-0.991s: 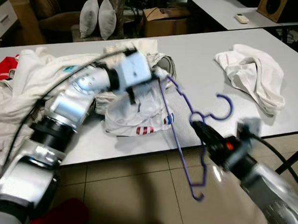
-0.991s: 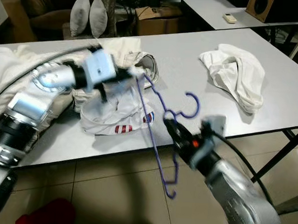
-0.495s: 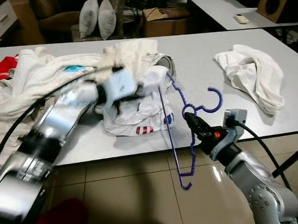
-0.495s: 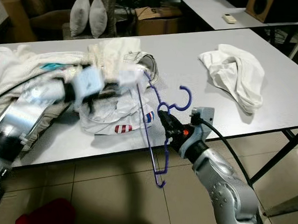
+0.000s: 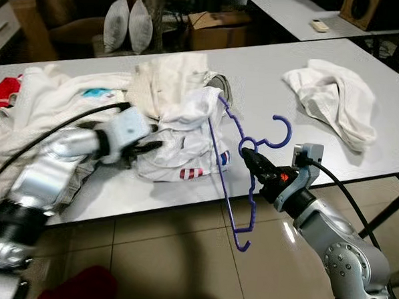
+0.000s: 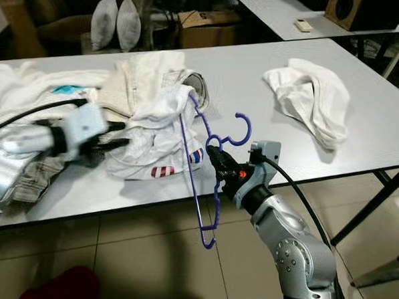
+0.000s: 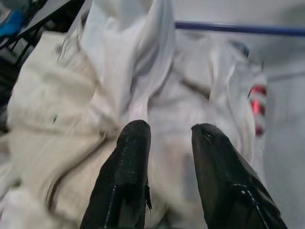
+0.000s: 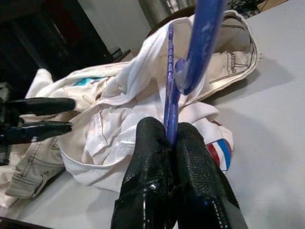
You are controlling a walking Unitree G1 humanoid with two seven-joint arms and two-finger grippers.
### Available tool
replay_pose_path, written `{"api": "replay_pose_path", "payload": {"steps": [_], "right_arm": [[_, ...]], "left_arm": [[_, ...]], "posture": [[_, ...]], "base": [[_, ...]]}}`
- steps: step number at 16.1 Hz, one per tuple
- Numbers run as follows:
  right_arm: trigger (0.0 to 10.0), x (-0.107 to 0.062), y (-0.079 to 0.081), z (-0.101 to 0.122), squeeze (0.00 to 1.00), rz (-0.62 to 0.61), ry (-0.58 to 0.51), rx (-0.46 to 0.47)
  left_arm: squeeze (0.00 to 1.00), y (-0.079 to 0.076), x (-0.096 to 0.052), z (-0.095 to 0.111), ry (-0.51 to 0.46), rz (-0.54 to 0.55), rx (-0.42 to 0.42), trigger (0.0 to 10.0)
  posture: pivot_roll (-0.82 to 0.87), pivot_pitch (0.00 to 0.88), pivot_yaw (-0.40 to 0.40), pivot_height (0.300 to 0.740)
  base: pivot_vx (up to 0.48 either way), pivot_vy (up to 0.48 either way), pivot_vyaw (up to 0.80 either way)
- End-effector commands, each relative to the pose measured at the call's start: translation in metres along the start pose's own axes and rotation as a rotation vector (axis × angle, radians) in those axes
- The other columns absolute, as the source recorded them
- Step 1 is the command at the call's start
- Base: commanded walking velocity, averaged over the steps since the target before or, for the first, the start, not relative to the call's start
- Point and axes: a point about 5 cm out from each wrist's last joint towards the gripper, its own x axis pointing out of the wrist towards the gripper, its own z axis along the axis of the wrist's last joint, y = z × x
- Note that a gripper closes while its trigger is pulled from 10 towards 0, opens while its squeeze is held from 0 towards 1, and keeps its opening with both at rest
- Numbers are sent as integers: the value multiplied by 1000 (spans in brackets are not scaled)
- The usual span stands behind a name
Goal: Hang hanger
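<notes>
1. I see the right tool [image 5: 251, 154] clamped on the hanger [image 5: 233, 165] just below its hook. The right arm reaches up from below the tabletop's near edge, forearm angled up and toward the robot's left, wrist at edge level.
2. The right wrist view confirms it: both black fingers [image 8: 147, 157] pressed together on the purple wire neck.
3. The left tool [image 5: 149, 145] points toward the shirt [image 5: 187, 135], fingers apart with nothing between them. Left wrist view: fingertips [image 7: 136, 136] just short of the white cloth, gap open.
4. The left arm lies low across the clothes pile [image 5: 55, 98], elbow out to the left, a black cable looped over it.
5. Edges: the hanger straddles the near edge of the tabletop [image 5: 270, 79]. Its hook and upper shoulder sit over the surface; the lower shoulder and end hang past the edge above the tiled floor [image 5: 174, 255].
6. Open room: bare tabletop between the shirt and a crumpled white cloth [image 5: 336, 100] far right; floor open under the edge.
7. Hanger: thin purple wire, tilted, its upper end tucked into the shirt's white fabric. The shirt has a red-white-blue patch near its hem.
</notes>
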Motion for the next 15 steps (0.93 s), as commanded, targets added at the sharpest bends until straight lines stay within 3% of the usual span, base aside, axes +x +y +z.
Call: {"api": "replay_pose_path", "payload": {"steps": [1,2,6,12,13,14,15], "right_arm": [[10000,3,3,2,0,13,-12,-8],[10000,3,4,2,0,14,-11,-8],[10000,3,3,2,0,13,-9,-19],[10000,3,3,2,0,2,-17,-29],[10000,3,4,2,0,1,-18,-29],[10000,3,4,1,0,-1,-20,-31],[10000,3,5,1,0,-2,-21,-32]], "left_arm": [[0,-4,-6,-10,65,1,19,10000],[0,-7,-7,-14,90,2,16,10000],[0,-30,-8,-27,121,-71,-172,10000],[0,-41,10,-34,125,26,-218,10000],[0,-41,11,-34,128,33,-219,7725],[0,-40,12,-36,153,47,-196,2353],[0,-39,12,-38,176,56,-168,0]], "posture": [[-147,0,77,740],[-147,0,77,740],[-147,0,82,740],[-164,0,107,740],[-167,0,113,740],[-167,0,115,740],[-167,0,118,740]], "base": [[0,0,0],[0,0,0],[0,0,0],[0,0,0],[0,0,0],[0,0,0],[0,0,0]]}}
